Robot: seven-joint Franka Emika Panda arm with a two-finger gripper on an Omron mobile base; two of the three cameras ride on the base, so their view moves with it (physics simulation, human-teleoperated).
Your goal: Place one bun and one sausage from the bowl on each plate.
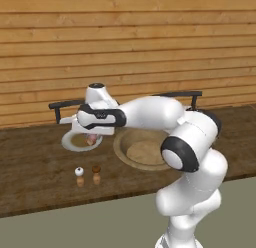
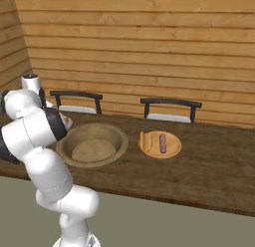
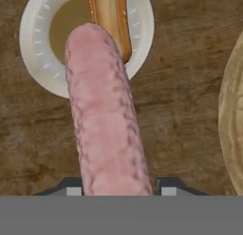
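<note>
My gripper (image 3: 121,189) is shut on a long pink sausage (image 3: 107,120), which hangs over the near rim of a white plate (image 3: 33,49). A bun (image 3: 110,16) lies on that plate, just beyond the sausage's far end. From the left base view the gripper (image 1: 92,134) holds the sausage (image 1: 91,140) low over the white plate (image 1: 70,143), left of the tan-olive bowl (image 1: 142,149). To the right of the bowl (image 2: 92,144), a tan plate (image 2: 172,150) carries a bun (image 2: 142,140) and a sausage (image 2: 163,142).
Two small shakers (image 1: 79,176) (image 1: 96,175) stand near the counter's front edge, below the white plate. Two dark chairs (image 2: 169,109) (image 2: 77,101) stand behind the counter against a wooden wall. The bowl's rim (image 3: 230,120) lies close on the right in the hand view.
</note>
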